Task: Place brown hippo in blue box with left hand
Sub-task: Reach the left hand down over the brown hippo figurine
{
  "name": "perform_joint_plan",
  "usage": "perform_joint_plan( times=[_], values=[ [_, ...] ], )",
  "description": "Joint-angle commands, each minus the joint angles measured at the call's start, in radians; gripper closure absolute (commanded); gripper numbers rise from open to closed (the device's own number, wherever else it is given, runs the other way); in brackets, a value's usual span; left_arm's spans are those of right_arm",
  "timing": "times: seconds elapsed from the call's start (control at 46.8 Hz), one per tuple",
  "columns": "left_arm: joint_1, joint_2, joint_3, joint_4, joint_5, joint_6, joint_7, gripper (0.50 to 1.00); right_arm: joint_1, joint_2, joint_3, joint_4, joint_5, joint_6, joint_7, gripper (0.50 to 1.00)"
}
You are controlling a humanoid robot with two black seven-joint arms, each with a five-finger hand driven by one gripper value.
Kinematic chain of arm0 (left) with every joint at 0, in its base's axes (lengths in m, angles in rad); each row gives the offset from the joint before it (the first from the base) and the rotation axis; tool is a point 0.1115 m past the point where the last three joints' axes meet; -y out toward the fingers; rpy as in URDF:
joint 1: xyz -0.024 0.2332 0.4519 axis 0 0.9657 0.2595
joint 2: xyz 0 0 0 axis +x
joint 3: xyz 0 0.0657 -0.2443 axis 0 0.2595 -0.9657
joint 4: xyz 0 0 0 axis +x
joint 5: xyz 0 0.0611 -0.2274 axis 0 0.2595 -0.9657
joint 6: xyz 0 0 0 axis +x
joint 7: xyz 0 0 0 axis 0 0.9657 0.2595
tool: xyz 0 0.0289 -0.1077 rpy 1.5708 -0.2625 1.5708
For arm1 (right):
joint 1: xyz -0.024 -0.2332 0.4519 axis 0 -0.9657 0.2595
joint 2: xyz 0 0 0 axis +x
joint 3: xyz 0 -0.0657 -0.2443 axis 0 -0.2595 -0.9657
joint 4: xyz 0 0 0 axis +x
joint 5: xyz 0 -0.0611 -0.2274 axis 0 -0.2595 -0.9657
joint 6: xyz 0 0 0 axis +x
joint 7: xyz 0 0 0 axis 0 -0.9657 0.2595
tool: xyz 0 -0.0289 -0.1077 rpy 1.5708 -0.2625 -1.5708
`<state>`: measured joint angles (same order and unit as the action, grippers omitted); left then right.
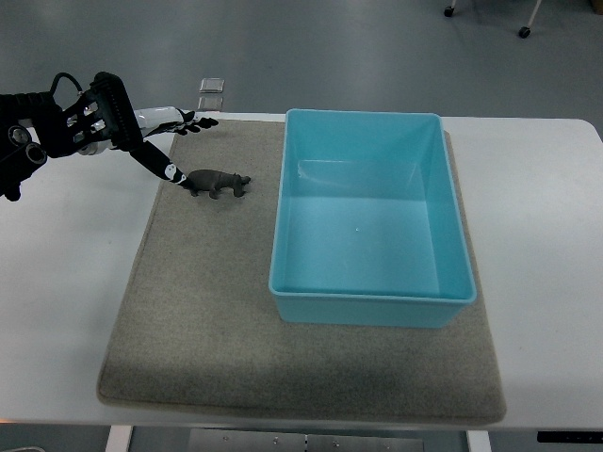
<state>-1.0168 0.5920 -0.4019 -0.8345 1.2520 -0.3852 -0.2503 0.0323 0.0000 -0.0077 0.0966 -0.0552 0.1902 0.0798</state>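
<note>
A small brown hippo [219,183] stands on the grey mat [207,320], just left of the blue box [372,297]. The box is a light blue open bin with nothing inside. My left hand [174,149] reaches in from the upper left, its fingers spread. One fingertip [175,173] hovers right at the hippo's rear end; the other fingers [193,122] point out toward the mat's far edge. The hand holds nothing. My right hand does not appear in the picture.
The mat lies on a white table [546,245]. A small clear object [212,85] sits on the floor beyond the table's far edge. Chair casters [523,31] show at the top right.
</note>
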Motion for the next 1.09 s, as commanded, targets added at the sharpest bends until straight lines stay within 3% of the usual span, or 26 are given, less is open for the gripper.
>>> perform_joint_plan(
  times=[0.0, 0.513, 0.812, 0.962, 1.068],
  values=[
    [-0.002, -0.003, 0.000, -0.003, 0.036, 0.000, 0.000, 0.504, 0.000, 0.000, 0.000, 0.000, 0.000, 0.000, 0.000, 0.564],
    [-0.006, -0.034, 0.005, -0.002, 0.139, 0.005, 0.005, 0.516, 0.000, 0.000, 0.000, 0.000, 0.000, 0.000, 0.000, 0.564],
    [-0.003, -0.054, 0.052, 0.002, 0.145, 0.091, 0.005, 0.529, 0.000, 0.000, 0.000, 0.000, 0.000, 0.000, 0.000, 0.564],
    [-0.003, -0.055, 0.067, 0.003, 0.147, 0.112, 0.003, 0.602, 0.000, 0.000, 0.000, 0.000, 0.000, 0.000, 0.000, 0.564],
    [-0.003, -0.057, 0.067, 0.003, 0.147, 0.126, 0.003, 0.604, 0.000, 0.000, 0.000, 0.000, 0.000, 0.000, 0.000, 0.564]
  ],
)
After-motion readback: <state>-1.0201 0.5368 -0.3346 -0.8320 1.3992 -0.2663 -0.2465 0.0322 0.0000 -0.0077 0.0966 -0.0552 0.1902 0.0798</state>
